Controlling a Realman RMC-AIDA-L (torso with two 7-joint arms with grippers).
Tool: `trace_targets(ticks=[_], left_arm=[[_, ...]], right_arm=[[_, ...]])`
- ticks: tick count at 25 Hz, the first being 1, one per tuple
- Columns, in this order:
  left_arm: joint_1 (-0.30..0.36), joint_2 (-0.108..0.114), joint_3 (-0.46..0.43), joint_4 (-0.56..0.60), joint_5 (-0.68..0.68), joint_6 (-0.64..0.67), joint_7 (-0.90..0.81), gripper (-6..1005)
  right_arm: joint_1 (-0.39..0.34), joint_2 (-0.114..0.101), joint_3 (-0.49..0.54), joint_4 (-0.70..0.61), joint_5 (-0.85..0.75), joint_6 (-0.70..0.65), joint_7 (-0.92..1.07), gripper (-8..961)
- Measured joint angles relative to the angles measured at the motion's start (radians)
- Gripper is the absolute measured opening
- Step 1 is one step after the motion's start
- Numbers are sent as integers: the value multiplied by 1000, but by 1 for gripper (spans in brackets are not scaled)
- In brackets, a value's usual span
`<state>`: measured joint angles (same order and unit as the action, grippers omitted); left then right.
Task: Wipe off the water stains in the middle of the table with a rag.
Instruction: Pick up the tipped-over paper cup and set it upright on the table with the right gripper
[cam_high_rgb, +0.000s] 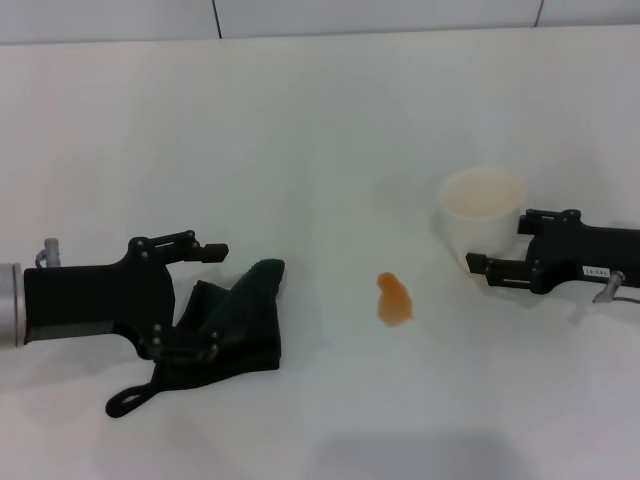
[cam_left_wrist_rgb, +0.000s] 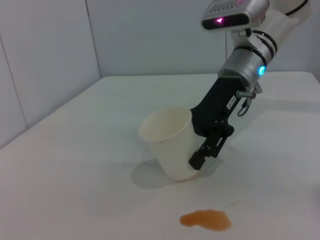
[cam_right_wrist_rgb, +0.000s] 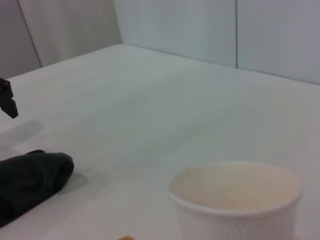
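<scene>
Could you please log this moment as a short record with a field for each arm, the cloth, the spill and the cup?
left gripper: open, low over the table, jaws above the rag
right gripper: open, one finger each side of the cup
rag: dark, crumpled, lying flat, loop trailing toward the robot
water stains: one orange blot, not yet wiped, between rag and cup, apart from both
cup: whitish, tilted; contents cannot be told
table: white
</scene>
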<state>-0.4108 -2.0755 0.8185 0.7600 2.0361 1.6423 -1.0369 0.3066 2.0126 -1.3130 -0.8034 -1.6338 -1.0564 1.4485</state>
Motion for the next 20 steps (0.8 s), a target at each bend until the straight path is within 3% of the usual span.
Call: trace_targets(ticks=[14,20], left_arm=[[-4,0,-3,7,-1,7,-11,875],[-6,0,-3,7,-2,7,-11,875]], right_arm=[[-8,-2,3,15,2,-4,2,690],[-13,-5,3,13,-6,-14,5,781]])
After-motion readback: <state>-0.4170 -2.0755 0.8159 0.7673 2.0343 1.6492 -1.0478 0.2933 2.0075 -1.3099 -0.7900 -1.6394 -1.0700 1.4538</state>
